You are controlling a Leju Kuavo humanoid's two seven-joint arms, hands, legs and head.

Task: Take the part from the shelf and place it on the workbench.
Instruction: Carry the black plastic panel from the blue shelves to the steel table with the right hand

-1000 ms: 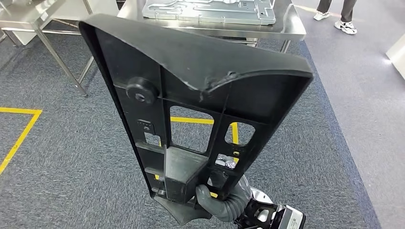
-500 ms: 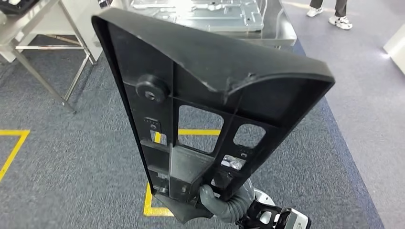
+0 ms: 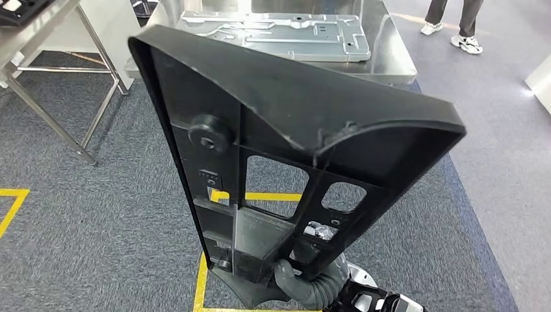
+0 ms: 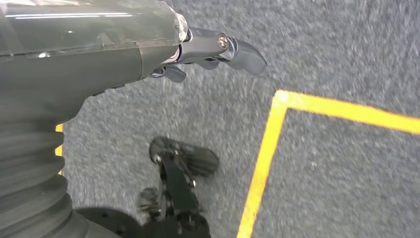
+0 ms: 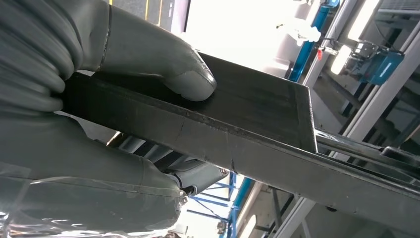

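A large black plastic part (image 3: 273,123), ribbed and with cut-out windows, stands upright close in front of me. My right hand (image 3: 304,281) grips it at its lower end. In the right wrist view the grey thumb (image 5: 168,67) presses on the part's flat edge (image 5: 257,129), with the fingers wrapped underneath. Beyond the part, the steel workbench (image 3: 395,64) carries a grey stamped metal panel (image 3: 286,36). My left hand (image 4: 210,49) hangs over the carpet, its fingers loosely spread and holding nothing.
A second steel table (image 3: 39,29) on thin legs stands at the far left. A person's legs and white shoes (image 3: 455,29) are at the far right. Yellow tape lines (image 3: 263,195) mark the grey carpet. A white object's edge (image 3: 540,75) sits at the right.
The whole view has shifted as I move: the workbench and its panel sit lower and nearer, and the yellow lines have slid down. The part stays in my right hand.
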